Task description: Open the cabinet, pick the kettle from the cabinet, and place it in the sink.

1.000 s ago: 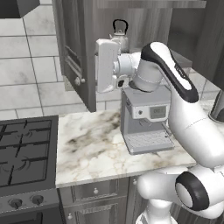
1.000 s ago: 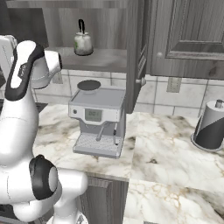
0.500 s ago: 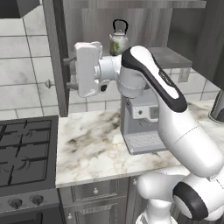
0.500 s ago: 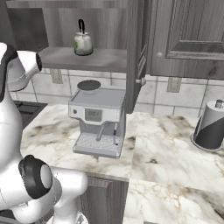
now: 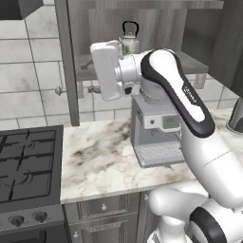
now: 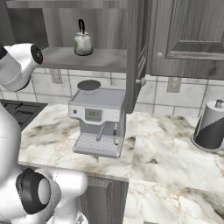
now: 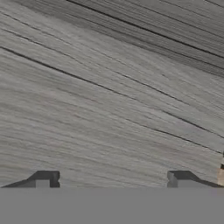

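With the cabinet (image 6: 135, 48) doors swung wide, the step in hand looks like the reach for the kettle (image 6: 82, 42) — upright on the cabinet shelf above the coffee machine (image 6: 98, 122) — so the spread, empty fingers (image 7: 45, 178), facing grained wood, must turn toward its handle.

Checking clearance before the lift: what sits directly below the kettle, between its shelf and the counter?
In the right base view, the coffee machine stands on the marble counter, under the shelf that holds the kettle.
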